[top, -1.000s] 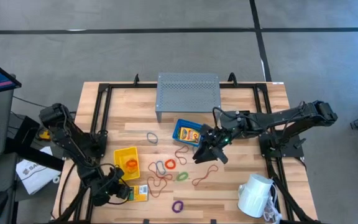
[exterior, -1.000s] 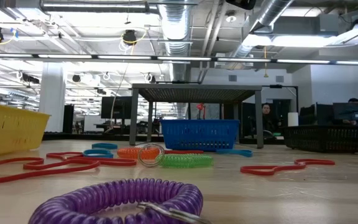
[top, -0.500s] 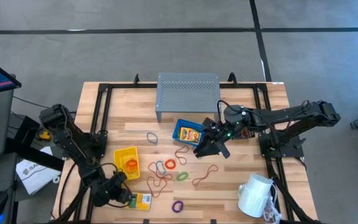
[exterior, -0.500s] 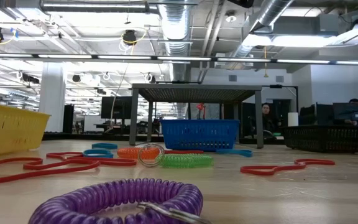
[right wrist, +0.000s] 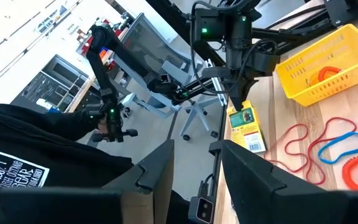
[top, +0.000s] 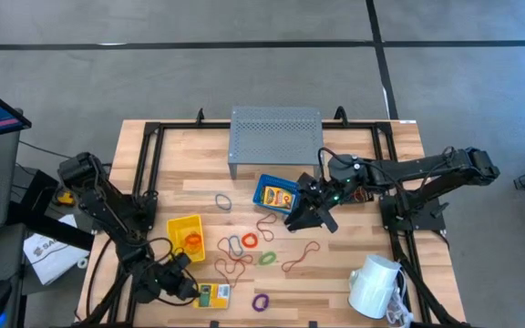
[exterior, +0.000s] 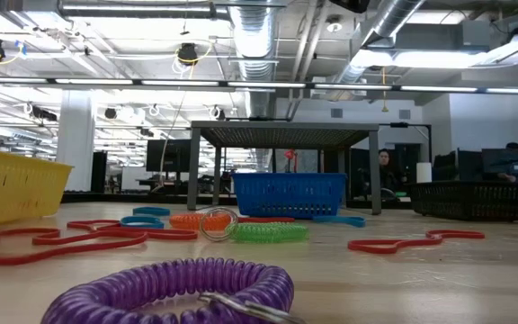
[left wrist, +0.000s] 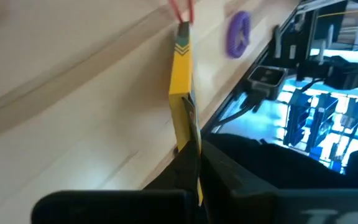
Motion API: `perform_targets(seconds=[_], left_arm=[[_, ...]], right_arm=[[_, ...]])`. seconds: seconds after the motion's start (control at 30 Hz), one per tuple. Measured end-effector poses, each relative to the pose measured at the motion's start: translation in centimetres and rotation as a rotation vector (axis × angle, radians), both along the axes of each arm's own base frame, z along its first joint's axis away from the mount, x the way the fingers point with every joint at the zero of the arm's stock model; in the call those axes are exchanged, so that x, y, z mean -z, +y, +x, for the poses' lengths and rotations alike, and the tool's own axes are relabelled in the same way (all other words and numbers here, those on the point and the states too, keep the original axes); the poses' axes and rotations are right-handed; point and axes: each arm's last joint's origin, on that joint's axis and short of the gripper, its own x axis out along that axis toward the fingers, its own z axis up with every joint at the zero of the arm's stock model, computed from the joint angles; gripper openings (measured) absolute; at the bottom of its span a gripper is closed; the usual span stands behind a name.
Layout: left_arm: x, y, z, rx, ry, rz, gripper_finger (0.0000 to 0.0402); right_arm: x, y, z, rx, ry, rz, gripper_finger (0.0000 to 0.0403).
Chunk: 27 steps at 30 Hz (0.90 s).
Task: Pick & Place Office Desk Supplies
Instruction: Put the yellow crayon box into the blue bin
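The yellow packet [top: 211,293] is held up off the desk near its front edge, toward its front left corner, with one end pinched between the fingers of the left gripper [top: 190,290], which are closed tight on it. In the left wrist view the packet [left wrist: 180,74] shows edge-on as a thin yellow strip held on edge over the wood, running forward from the clamped fingers [left wrist: 188,163], with the purple coiled loop [left wrist: 238,33] farther along beside the desk's edge. The left arm reaches low along the desk's left side and bends in toward the front edge, just in front of the yellow bin [top: 186,237], which holds an orange loop. The right gripper [top: 305,217] hangs over the middle of the desk beside the blue bin [top: 276,193], its fingers [right wrist: 157,168] standing apart with nothing between them; its arm stretches in from the right edge. Red, orange, green and blue loops lie scattered on the wood between the two grippers, and the purple coiled loop [top: 261,302] sits close to the front edge, just beyond the packet. A white mug [top: 375,285] lies near the front right corner, and the grey riser [top: 275,137] stands at the back edge. Bare wood lies open along the back left and front right of the loops.
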Motion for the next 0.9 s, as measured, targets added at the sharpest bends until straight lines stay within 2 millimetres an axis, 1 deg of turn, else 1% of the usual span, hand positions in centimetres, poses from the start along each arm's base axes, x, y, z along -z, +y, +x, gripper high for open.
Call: perform_targets(seconds=[0.13, 0.3, 0.5, 0.67, 0.77, 0.9], left_arm=[[-0.6, 0.0, 0.8, 0.001, -0.058, 0.01, 0.0], [-1.6, 0.2, 2.0, -0.059, -0.214, 0.041, 0.0], [-3.6, 1.1, 2.9, -0.123, -0.347, 0.079, 0.0], [-6.2, 3.0, 3.4, -0.205, -0.459, 0.163, 0.0], [-7.7, 4.6, 4.0, -0.269, -0.513, 0.212, 0.0], [-9.2, 7.2, 5.0, -0.355, -0.55, 0.27, 0.0]], right_arm=[[0.0, 0.0, 0.0, 0.0, 0.0, 0.0, 0.0131], [0.0, 0.0, 0.0, 0.005, 0.009, 0.013, 0.0131], [0.0, 0.0, 0.0, 0.006, 0.011, 0.015, 0.0131], [0.0, 0.0, 0.0, 0.006, 0.01, 0.015, 0.0131], [0.0, 0.0, 0.0, 0.008, 0.01, 0.014, 0.0131], [0.0, -0.1, 0.1, 0.039, 0.007, 0.002, 0.0131]])
